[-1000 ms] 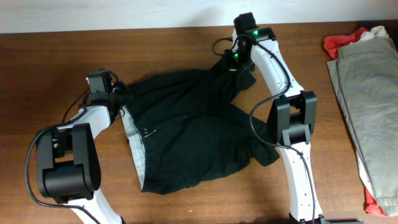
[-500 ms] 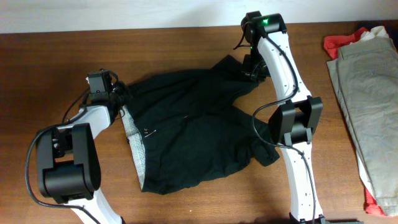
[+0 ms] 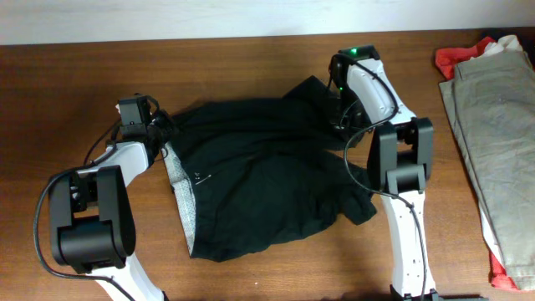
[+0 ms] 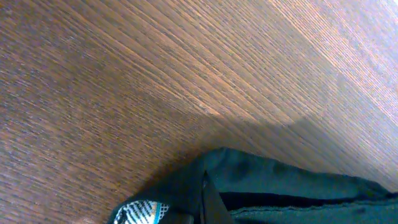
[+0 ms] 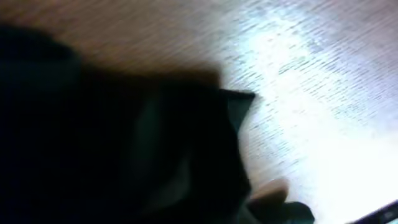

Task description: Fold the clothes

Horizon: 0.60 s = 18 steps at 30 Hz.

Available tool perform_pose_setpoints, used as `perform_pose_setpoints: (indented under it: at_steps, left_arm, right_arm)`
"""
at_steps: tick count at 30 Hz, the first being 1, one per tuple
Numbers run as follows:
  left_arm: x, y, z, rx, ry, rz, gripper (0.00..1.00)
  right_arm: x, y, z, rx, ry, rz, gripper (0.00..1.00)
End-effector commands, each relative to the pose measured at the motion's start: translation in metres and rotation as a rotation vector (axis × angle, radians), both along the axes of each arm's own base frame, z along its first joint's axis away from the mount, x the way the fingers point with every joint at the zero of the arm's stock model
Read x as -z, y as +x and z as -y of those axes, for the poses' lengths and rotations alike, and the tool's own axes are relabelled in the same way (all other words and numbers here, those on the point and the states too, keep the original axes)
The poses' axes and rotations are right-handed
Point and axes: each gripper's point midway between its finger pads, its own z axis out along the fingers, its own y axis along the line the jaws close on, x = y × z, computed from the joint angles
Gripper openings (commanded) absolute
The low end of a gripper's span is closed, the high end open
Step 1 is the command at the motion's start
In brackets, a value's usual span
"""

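The big brown wooden table [image 3: 276, 280] fills most of the room in front of me. A black garment [image 3: 259, 184] lies spread out in the middle of it, bumpy and not folded yet. Far to the right, well apart from it, sits a pile with tan trousers [image 3: 493, 142] on top of something red [image 3: 456, 57].

The right arm [image 3: 376, 88] has just moved. A moment ago it reached out to the far top corner of the black garment. Now it has pulled back toward its own base, and the right gripper [image 3: 341, 113] sits low by the garment's right edge. The far corner looks a bit looser now, but I think no real fold is made yet.

The left gripper [image 3: 159, 130] has stayed at the garment's left corner. Its camera shows only table wood and a bit of cloth, so I cannot tell if it is pinching. The right camera is dark and blurry, so I cannot tell there either.

A thin grey patterned band [image 3: 180, 188] peeks out along the left edge.

I see no boxes or baskets here.
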Motion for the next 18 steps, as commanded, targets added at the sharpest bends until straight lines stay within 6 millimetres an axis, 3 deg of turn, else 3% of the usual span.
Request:
perform_pose_setpoints:
  at_steps: [1,2,5,8,10,12,13,14,16,18]
  left_arm:
    - [0.009,-0.003,-0.005,-0.008,0.012,-0.024,0.01]
    - [0.009,-0.003,-0.005,-0.008,0.013,-0.023,0.01]
    - [0.009,-0.003,-0.005,-0.008,0.012,-0.024,0.01]
    - [0.009,-0.003,-0.005,-0.007,0.013,-0.024,0.01]
    - [0.009,-0.003,-0.005,-0.008,0.012,-0.024,0.01]
    - [0.009,-0.004,-0.005,-0.008,0.012,-0.027,0.01]
    - [0.01,-0.004,-0.005,-0.008,0.012,-0.03,0.01]
    - [0.01,-0.004,-0.005,-0.008,0.012,-0.031,0.01]
    - [0.011,-0.005,-0.005,-0.007,0.011,-0.035,0.01]
    - [0.011,-0.006,-0.005,-0.007,0.011,-0.039,0.01]
  right_arm:
    - [-0.004,0.013,0.012,-0.012,0.008,0.057,0.66]
    - [-0.009,0.021,0.014,-0.027,0.009,0.085,0.99]
    - [-0.056,0.064,0.007,-0.143,0.066,0.269,0.99]
    - [-0.118,0.11,-0.011,-0.293,0.117,0.529,0.99]
    - [-0.114,0.123,-0.037,-0.344,0.276,0.581,0.91]
    - [-0.09,0.127,-0.065,-0.427,0.365,0.564,0.88]
    - [-0.08,0.13,-0.077,-0.457,0.374,0.566,0.77]
    - [-0.073,0.137,-0.089,-0.479,0.38,0.587,0.75]
    - [-0.065,0.154,-0.124,-0.567,0.434,0.666,0.79]
    - [-0.058,0.161,-0.142,-0.603,0.447,0.698,0.84]
